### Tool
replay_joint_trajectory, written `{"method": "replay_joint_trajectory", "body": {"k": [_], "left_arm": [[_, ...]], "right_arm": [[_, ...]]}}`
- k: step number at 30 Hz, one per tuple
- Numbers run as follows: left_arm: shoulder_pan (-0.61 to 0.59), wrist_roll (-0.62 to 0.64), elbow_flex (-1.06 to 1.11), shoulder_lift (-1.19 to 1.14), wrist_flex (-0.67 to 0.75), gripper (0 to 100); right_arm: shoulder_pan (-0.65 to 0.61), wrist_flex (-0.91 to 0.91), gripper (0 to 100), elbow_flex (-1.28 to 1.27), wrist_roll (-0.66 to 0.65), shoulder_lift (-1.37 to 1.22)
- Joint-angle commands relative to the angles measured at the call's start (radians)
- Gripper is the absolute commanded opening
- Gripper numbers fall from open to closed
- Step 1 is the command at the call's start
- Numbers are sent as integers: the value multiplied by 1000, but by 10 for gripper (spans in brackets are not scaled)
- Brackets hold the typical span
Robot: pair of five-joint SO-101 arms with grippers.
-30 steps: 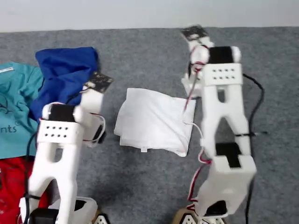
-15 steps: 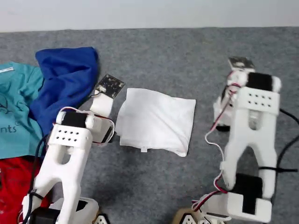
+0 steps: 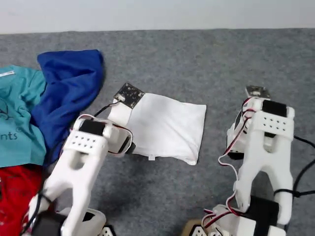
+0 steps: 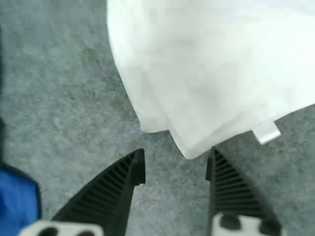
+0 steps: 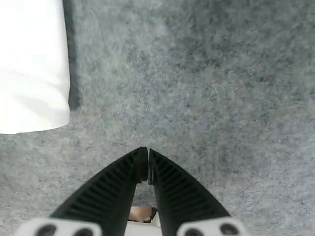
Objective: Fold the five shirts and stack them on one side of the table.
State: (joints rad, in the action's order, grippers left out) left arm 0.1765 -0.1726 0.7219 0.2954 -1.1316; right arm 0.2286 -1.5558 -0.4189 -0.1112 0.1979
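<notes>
The left gripper (image 4: 177, 156) has its jaws spread just at the lower-left corner of the folded white shirt (image 3: 167, 125), which lies mid-frame on the grey counter (image 3: 197, 59). The right gripper (image 5: 147, 151) holds its jaws pressed together over bare counter, right of that shirt. A blue shirt (image 3: 69, 81), a teal shirt (image 3: 15, 118) and a red shirt (image 3: 12, 196) lie along the left edge.

Both arms are white printed plastic: left arm (image 3: 88, 140) and right arm (image 3: 268, 125) each carry a grid of small holes on the upper housing, with black servo blocks. Red, white and black cables (image 3: 227, 146) loop along the links. Left gripper (image 4: 174, 169) and right gripper (image 5: 147, 164): black ribbed fingers on white bases with dark screw holes.
</notes>
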Motion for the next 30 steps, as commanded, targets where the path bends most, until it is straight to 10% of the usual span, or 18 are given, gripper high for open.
{"method": "replay_joint_trajectory", "body": {"k": [1,30], "left_arm": [[2,12,-125,-124,-52,213],[29,46,-361,-407,-236,176]], "right_arm": [[10,15,19,-2,-9,47],[10,19,17,2,-8,47]]}}
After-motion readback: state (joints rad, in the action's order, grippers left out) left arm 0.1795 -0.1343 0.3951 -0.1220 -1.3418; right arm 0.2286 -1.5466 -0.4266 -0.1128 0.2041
